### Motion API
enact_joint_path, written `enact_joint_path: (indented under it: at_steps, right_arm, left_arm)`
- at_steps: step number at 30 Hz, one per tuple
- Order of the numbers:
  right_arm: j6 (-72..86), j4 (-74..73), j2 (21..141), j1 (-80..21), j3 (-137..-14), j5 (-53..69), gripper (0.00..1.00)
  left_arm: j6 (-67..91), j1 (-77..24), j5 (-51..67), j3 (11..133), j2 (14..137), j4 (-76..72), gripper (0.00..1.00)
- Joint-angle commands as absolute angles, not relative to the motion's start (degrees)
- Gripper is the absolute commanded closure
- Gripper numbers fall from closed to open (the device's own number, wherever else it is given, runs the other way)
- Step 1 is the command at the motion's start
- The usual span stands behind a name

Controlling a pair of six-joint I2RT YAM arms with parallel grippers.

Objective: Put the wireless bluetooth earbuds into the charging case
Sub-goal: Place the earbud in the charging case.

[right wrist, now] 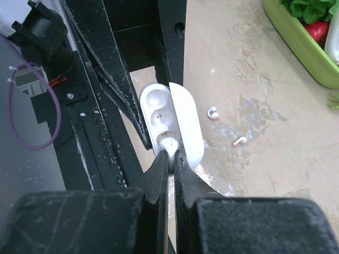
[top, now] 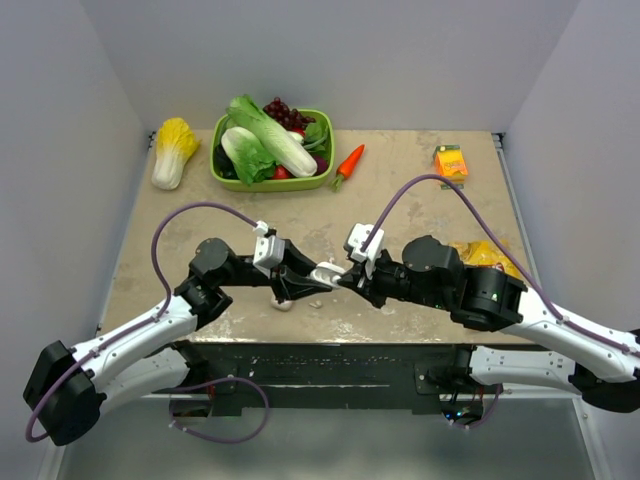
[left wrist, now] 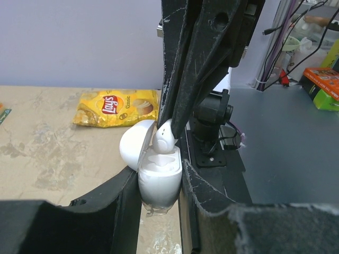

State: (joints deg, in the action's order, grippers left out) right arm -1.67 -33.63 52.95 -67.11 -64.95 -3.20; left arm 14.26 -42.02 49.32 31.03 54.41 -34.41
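Note:
My left gripper (left wrist: pixel 159 170) is shut on the charging case (left wrist: pixel 159 182), a white rounded shell held upright above the table with its lid (left wrist: pixel 133 145) swung open to the left. In the top view the case (top: pixel 326 272) sits between both grippers near the table's front edge. My right gripper (right wrist: pixel 170 156) is shut on one white earbud (right wrist: pixel 169 143), which sits at the near hollow of the open case (right wrist: pixel 157 108). The left wrist view shows that earbud (left wrist: pixel 165 138) touching the case's top. Two more small white earbud pieces (right wrist: pixel 213 112) (right wrist: pixel 240 141) lie on the table beside the case.
A green basket (top: pixel 270 185) of vegetables stands at the back, with a toy carrot (top: pixel 349 162) to its right and a cabbage (top: pixel 174 150) to its left. An orange carton (top: pixel 451 161) sits at the back right. A yellow chips bag (left wrist: pixel 117 107) lies by the right arm.

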Motion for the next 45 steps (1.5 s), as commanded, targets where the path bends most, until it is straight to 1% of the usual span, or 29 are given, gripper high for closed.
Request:
enact_joint_path:
  at_steps: [1, 6, 11, 13, 19, 21, 24, 28, 29, 31, 32, 33, 34, 36, 37, 40, 43, 44, 45]
  right_arm:
    - [-0.7, -30.0, 53.7, -67.3, -64.2, -3.9, 1.0]
    - [-0.4, -28.3, 53.8, -67.3, -63.4, -3.8, 1.0]
    - [-0.4, -29.6, 54.6, -67.3, -64.0, -4.4, 1.0]
    - [1.2, -30.0, 54.1, -67.3, -63.9, -5.0, 0.89]
    - [2.0, -30.2, 53.3, -67.3, -63.9, -6.0, 0.73]
    - [2.1, -30.1, 53.1, -67.3, -64.1, -6.1, 0.72]
    - [2.4, -29.9, 52.9, -67.3, -64.4, -6.7, 0.68]
    - [2.7, -29.1, 52.3, -67.3, -64.7, -7.7, 0.65]
    - [3.2, -29.0, 51.9, -67.2, -65.0, -8.2, 0.63]
    - [4.1, -28.6, 49.1, -67.3, -65.7, -10.4, 0.61]
    - [5.8, -27.2, 47.1, -67.2, -65.2, -12.4, 0.59]
    - [6.6, -23.4, 45.0, -67.3, -64.3, -17.8, 0.53]
    - [7.4, -21.1, 40.0, -67.3, -63.2, -20.5, 0.51]
    - [8.3, -18.3, 36.8, -67.3, -60.4, -26.2, 0.47]
    - [8.8, -18.9, 37.0, -67.2, -60.1, -32.5, 0.47]
    - [10.0, -20.6, 40.3, -67.1, -59.0, -38.0, 0.45]
    - [12.2, -17.7, 44.4, -64.1, -55.9, -35.3, 0.44]
    - [13.3, -16.5, 46.0, -62.6, -53.9, -30.8, 0.44]
    - [14.0, -14.2, 47.0, -58.3, -52.8, -27.7, 0.44]
  left_arm:
    - [16.3, -41.8, 50.5, 30.6, 53.2, -40.7, 1.0]
    - [16.6, -41.7, 50.4, 30.1, 53.0, -41.5, 1.0]
    - [16.4, -41.8, 49.7, 30.0, 52.4, -41.4, 1.0]
    - [16.2, -41.8, 49.4, 30.1, 52.1, -41.2, 1.0]
    - [15.9, -41.7, 48.5, 30.1, 52.0, -41.0, 1.0]
    - [15.8, -41.7, 48.3, 30.1, 52.1, -41.1, 1.0]
    - [15.6, -41.7, 48.1, 30.1, 52.1, -41.0, 1.0]
    - [15.2, -41.7, 47.5, 29.9, 51.9, -40.5, 1.0]
    - [15.0, -41.7, 47.0, 29.9, 51.9, -40.3, 1.0]
    - [14.6, -41.8, 46.1, 29.8, 51.9, -39.0, 1.0]
    - [14.0, -41.7, 44.6, 29.7, 51.8, -38.4, 1.0]
    - [13.8, -41.7, 43.8, 29.5, 51.6, -38.1, 1.0]
    - [13.8, -41.7, 43.0, 28.8, 51.2, -38.0, 1.0]
    - [14.0, -41.7, 41.1, 28.1, 50.7, -38.2, 1.0]
    - [14.4, -41.8, 40.6, 27.3, 50.0, -39.1, 1.0]
    - [15.6, -41.8, 39.1, 25.8, 48.5, -40.4, 1.0]
    - [16.6, -41.8, 37.8, 24.1, 45.8, -40.3, 1.0]
    - [17.3, -41.8, 37.4, 23.6, 44.8, -40.4, 1.0]
    - [17.7, -41.8, 37.0, 22.2, 43.9, -40.4, 1.0]
